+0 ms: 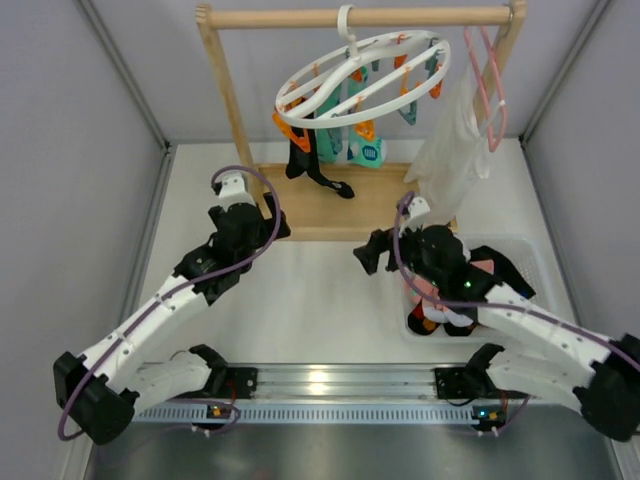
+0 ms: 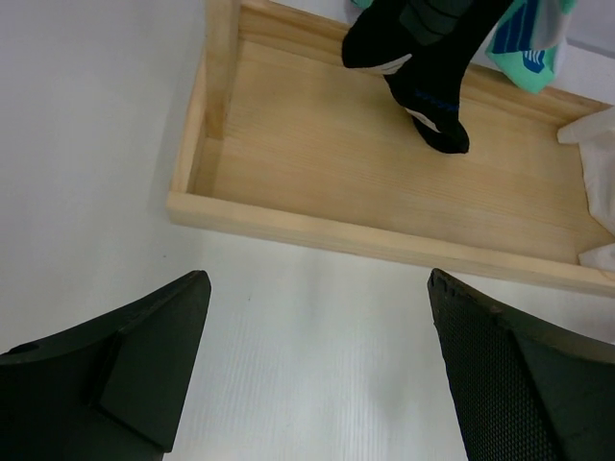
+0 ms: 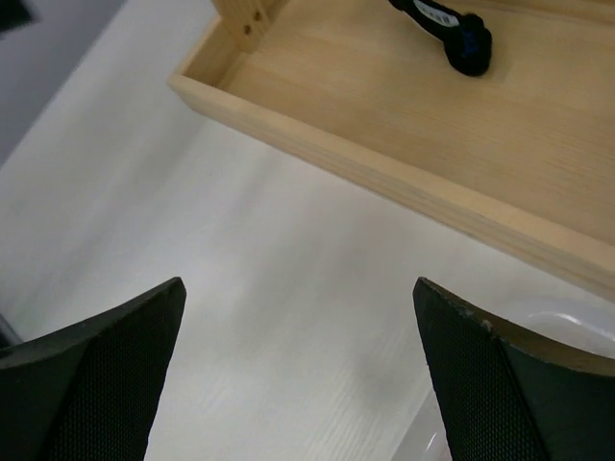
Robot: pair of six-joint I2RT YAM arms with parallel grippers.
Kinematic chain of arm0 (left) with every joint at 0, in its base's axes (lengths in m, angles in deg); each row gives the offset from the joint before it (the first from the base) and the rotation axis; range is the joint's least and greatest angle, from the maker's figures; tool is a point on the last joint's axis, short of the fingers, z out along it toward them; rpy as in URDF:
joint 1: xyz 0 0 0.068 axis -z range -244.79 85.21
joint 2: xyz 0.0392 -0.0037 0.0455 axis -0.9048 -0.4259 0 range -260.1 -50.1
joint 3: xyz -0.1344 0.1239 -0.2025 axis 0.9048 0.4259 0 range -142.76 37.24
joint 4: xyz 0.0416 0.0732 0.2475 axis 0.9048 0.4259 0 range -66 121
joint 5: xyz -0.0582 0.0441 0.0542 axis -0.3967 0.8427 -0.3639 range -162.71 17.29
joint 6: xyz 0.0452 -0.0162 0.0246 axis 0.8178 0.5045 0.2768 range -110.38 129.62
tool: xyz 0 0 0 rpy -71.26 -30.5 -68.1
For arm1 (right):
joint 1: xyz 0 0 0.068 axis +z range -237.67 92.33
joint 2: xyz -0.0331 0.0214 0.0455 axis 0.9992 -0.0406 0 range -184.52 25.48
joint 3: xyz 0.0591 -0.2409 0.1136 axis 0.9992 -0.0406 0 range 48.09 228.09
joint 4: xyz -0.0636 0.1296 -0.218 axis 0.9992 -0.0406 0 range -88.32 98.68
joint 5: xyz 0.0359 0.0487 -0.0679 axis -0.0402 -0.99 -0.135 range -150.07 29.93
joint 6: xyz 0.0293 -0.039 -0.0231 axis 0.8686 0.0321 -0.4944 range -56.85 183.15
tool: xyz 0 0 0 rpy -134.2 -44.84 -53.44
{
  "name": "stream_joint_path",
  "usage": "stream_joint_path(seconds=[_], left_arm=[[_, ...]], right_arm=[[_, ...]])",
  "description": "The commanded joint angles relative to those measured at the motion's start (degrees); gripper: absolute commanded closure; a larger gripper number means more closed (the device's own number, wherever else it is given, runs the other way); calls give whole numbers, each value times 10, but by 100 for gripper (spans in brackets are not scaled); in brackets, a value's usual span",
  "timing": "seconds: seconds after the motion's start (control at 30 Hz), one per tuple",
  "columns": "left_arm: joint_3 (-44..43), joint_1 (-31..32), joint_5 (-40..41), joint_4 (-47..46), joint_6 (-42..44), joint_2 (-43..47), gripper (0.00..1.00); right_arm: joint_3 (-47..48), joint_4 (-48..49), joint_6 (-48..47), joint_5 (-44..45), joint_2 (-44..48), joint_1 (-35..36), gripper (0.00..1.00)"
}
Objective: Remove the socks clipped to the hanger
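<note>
As both jaws gape empty, the left gripper (image 2: 317,284) and right gripper (image 3: 298,288) hover over the table (image 2: 86,192), near the wooden base (image 2: 317,163).

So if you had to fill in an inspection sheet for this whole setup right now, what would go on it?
Surface: white table, with a wooden tray at its far side.
Job's things: round white hanger hooked on the wooden rail; black sock and teal sock still clipped, the black one's toe reaching down to the tray.
Clutter: white bin by the right arm holding dark, pink and orange fabric pieces; white garment on a pink hanger.
Grippers: left gripper and right gripper both open, empty, well above the table.
Cables: purple cable looped along each arm.
Surroundings: grey walls.
</note>
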Motion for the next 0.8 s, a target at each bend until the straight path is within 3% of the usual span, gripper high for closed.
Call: stream_joint_path(seconds=[0.0,0.17,0.43,0.6,0.77], left_arm=[[-3,-2,43,79,-36,52,2],[-29,-1,10,168,-21,117,2],[-73,-1,-159,251,80,173,2],[-49,-2,-167,253,119,228,2],[-11,0,-103,251,114,236,2]], right_arm=[[54,140,-8,-111,-159,-88,3],[176,202,-89,-133,-317,-95,2],[330,297,-145,-178,-528,-117,2],[436,319,-148,-204,-623,-126,6],[551,252,-151,-239,-695,-127,14]])
